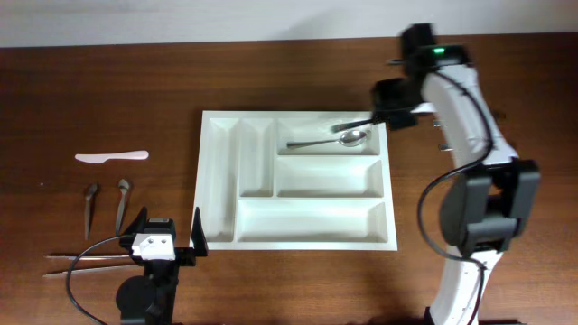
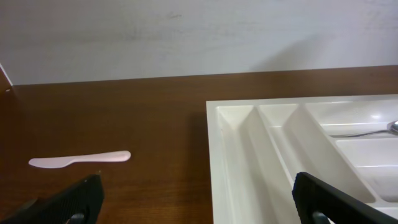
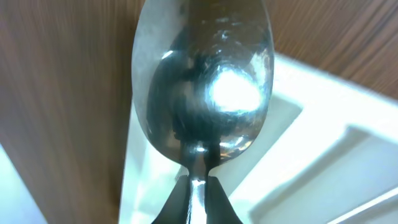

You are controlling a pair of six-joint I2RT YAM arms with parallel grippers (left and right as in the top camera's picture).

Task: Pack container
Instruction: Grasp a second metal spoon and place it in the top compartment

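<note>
The container (image 1: 220, 181) is a white compartment tray in the middle of the table, also in the left wrist view (image 2: 217, 162) and under the right wrist (image 3: 323, 155). One metal spoon (image 1: 352, 138) lies in its far right compartment, its handle (image 2: 364, 132) pointing left. My right gripper (image 1: 370, 120) hovers over the tray's far right corner, shut on the neck of a second metal spoon (image 3: 202, 81) whose bowl sticks out past the fingertips (image 3: 177, 202). My left gripper (image 1: 170, 230) rests wide open at the tray's near left corner, nothing between its fingers (image 2: 71, 202).
On the wood left of the tray lie a pale plastic knife (image 1: 111, 156) (image 2: 78, 159), two small dark-handled utensils (image 1: 90, 206) (image 1: 123, 199), and thin sticks (image 1: 86, 257) beside my left arm's base.
</note>
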